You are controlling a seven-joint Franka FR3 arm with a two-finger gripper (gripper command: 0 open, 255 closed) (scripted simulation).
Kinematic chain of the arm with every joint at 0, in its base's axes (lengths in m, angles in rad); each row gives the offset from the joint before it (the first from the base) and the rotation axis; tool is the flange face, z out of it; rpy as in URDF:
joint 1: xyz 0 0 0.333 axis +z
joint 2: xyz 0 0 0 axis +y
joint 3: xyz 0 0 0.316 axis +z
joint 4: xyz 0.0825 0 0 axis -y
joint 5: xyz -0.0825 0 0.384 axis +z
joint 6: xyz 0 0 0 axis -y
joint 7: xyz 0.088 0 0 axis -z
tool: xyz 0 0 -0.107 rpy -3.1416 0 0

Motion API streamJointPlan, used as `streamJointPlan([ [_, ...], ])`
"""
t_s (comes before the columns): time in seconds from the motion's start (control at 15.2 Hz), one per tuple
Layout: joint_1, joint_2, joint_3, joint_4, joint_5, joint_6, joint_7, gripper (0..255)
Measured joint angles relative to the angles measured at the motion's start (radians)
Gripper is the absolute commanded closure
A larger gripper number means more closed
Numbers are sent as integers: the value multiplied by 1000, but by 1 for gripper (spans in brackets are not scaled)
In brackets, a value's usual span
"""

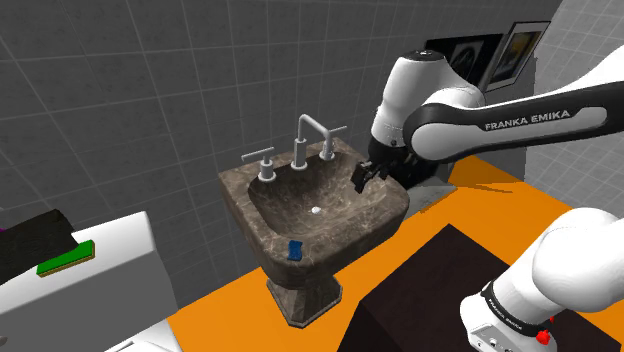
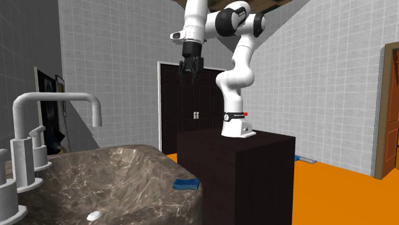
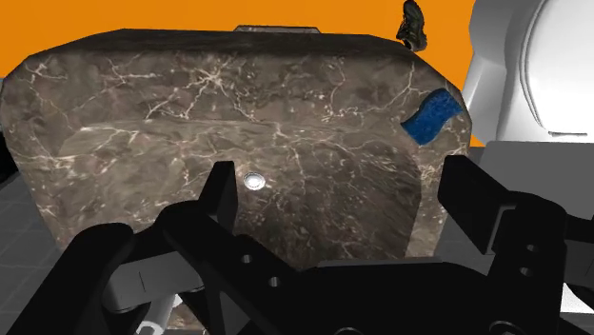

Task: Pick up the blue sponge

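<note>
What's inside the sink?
A drain sits in the bowl of the marble sink; the blue sponge lies on the rim, not inside. In the wrist view the gripper hides part of the bowl.

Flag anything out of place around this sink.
The sponge lies on the sink's rim near a corner, close to the outer edge and askew to it. Nothing else looks spilled or damaged.

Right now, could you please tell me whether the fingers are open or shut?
Open. In the wrist view the two black fingers stand apart, clasping nothing, the sink showing between them.
</note>
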Motion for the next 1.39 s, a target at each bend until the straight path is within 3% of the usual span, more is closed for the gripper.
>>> streamJointPlan([
  [0.4,-14,212,89,19,-23,170,147,0],
  [0.86,-24,514,150,120,-172,326,376,0],
  [1.39,82,856,85,314,-365,422,627,0],
])
